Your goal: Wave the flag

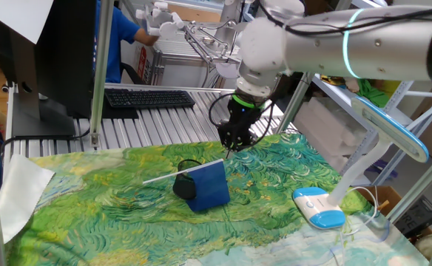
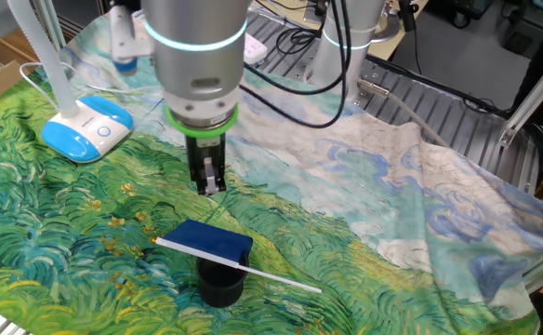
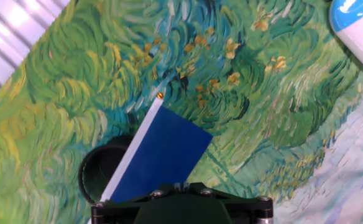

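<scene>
The blue flag (image 1: 211, 185) on its thin white stick rests tilted across the black mesh cup (image 1: 183, 187) in the middle of the painted cloth. It also shows in the other fixed view (image 2: 212, 242), lying over the cup (image 2: 220, 285). My gripper (image 1: 230, 145) hangs above the cloth just behind the flag and touches nothing. Its fingers (image 2: 210, 177) are pressed together and empty. In the hand view the flag (image 3: 161, 154) and cup (image 3: 99, 169) lie right below the hand, and the fingertips barely show.
A white and blue lamp base (image 1: 319, 207) stands on the cloth to one side; it also shows in the other fixed view (image 2: 87, 128). A black keyboard (image 1: 148, 97) lies on the metal table behind the cloth. Frame posts stand at the edges.
</scene>
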Available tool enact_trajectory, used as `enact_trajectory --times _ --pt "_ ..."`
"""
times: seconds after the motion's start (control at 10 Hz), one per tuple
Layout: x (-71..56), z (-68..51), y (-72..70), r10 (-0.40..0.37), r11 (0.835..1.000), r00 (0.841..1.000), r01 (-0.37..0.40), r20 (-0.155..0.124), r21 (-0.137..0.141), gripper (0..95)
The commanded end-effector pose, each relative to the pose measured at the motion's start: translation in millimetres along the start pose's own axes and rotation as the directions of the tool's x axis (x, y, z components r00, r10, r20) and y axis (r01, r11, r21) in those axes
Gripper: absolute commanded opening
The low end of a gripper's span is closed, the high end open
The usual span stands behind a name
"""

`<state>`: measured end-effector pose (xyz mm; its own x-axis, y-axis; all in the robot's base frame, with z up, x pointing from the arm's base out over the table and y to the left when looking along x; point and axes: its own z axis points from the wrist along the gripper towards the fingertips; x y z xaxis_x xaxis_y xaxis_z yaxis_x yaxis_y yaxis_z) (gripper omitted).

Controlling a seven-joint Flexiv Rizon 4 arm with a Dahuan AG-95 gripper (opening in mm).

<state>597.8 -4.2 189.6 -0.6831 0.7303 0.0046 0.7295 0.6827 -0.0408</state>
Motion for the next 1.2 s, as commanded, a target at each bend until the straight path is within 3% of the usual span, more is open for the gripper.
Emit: enact_trajectory --times 0.1,0.3,0.4,0.6,0.8,0.9,1.0,1.1,1.2 --pt "-2.8 -0.1 3.7 0.112 0.992 0.994 -0.112 -0.002 0.056 0.0" --pt "-2.8 -0.1 3.7 0.177 0.979 0.983 -0.18 0.043 0.093 0.0" --pt "-2.8 -0.1 3.7 0.167 0.981 0.985 -0.171 0.047 0.096 0.0" --pt "-2.8 -0.1 3.7 0.093 0.993 0.995 -0.095 0.033 0.071 0.0" --pt "-2.8 -0.1 3.7 0.031 0.999 0.999 -0.032 0.045 0.036 0.0" --pt "-2.8 -0.1 3.7 0.006 1.0 0.999 -0.007 0.035 0.023 0.0" --pt "-2.8 -0.1 3.7 0.043 0.999 0.998 -0.044 0.036 0.027 0.0" --pt "-2.8 -0.1 3.7 0.099 0.994 0.995 -0.099 0.02 0.039 0.0" --pt "-2.8 -0.1 3.7 0.097 0.995 0.995 -0.097 0.001 0.037 0.0"
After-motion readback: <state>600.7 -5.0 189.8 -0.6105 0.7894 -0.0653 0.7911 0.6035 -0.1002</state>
